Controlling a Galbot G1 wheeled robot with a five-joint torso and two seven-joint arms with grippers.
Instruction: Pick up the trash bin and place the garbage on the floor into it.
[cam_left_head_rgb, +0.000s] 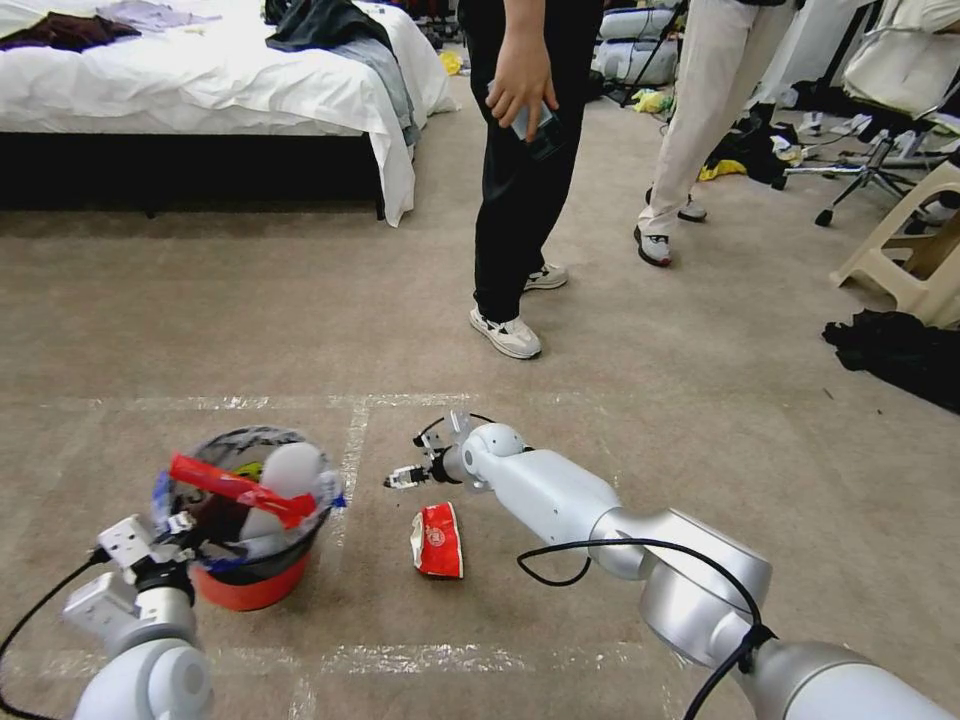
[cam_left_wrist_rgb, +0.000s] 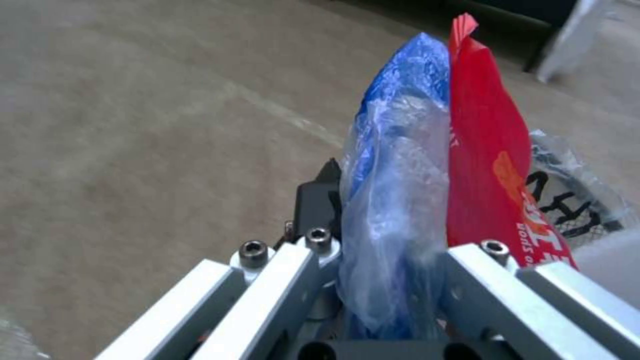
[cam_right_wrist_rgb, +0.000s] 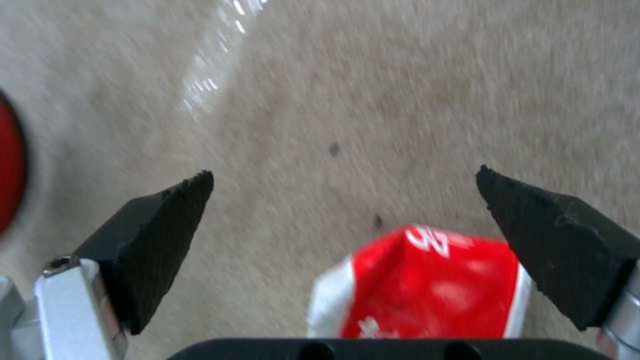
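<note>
The trash bin (cam_left_head_rgb: 250, 592), a small red bucket lined with a clear blue-edged bag (cam_left_wrist_rgb: 393, 165), stands on the carpet at the lower left. It holds a red wrapper (cam_left_head_rgb: 240, 488) and a white foam piece (cam_left_head_rgb: 285, 475). My left gripper (cam_left_head_rgb: 178, 528) is shut on the near rim and the bag edge; the left gripper (cam_left_wrist_rgb: 383, 220) pinches the bunched plastic beside the red wrapper (cam_left_wrist_rgb: 490, 170). A crumpled red-and-white piece of garbage (cam_left_head_rgb: 437, 540) lies on the floor right of the bin. My right gripper (cam_left_head_rgb: 405, 478) hangs open just beyond it; the right gripper (cam_right_wrist_rgb: 347, 200) straddles bare carpet with the garbage (cam_right_wrist_rgb: 427, 285) close to its base.
A person's legs and shoes (cam_left_head_rgb: 508, 335) stand just beyond the right gripper, with a second person (cam_left_head_rgb: 655, 245) farther back. A bed (cam_left_head_rgb: 200, 100) fills the back left. A beige stool (cam_left_head_rgb: 915, 260) and dark clothes (cam_left_head_rgb: 900, 350) lie at the right. Tape lines (cam_left_head_rgb: 350, 450) cross the carpet.
</note>
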